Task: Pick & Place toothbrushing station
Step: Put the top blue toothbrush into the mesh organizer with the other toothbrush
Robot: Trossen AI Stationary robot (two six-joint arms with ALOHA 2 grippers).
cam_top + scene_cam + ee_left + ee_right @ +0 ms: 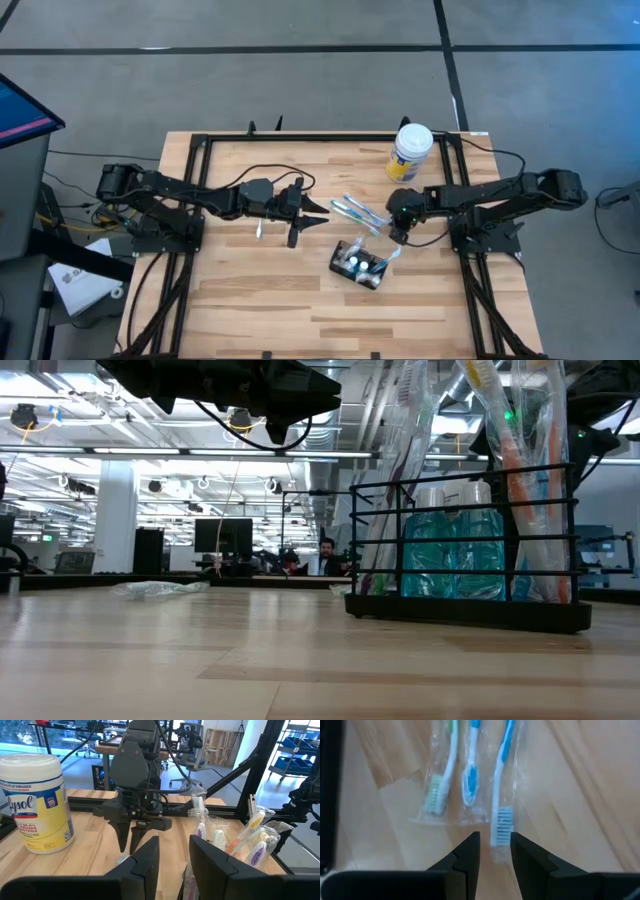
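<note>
Looking straight down, you find the toothbrushing station (359, 265), a small black wire holder with wrapped brushes and small capped bottles of teal liquid in it, standing on the wooden table (250, 300) a little toward the front edge and right of centre, with nothing gripping it. Your right gripper (398, 232) hangs just beside the station's far right corner, pointing down at the table; its fingers (469, 851) stand a narrow gap apart with nothing between them, and directly beneath them lie the wrapped toothbrushes (470, 775), bristle ends toward the tips, not the station itself. Your left gripper (316, 215) sits above the table left of those loose brushes and well apart from the station; its fingers (150, 860) are also narrowly parted and empty, aimed across at the right arm, with the station's brushes (252, 837) showing off to one side. The yellow-labelled wipes tub (410, 152) stands near the table's back edge, behind the right gripper.
</note>
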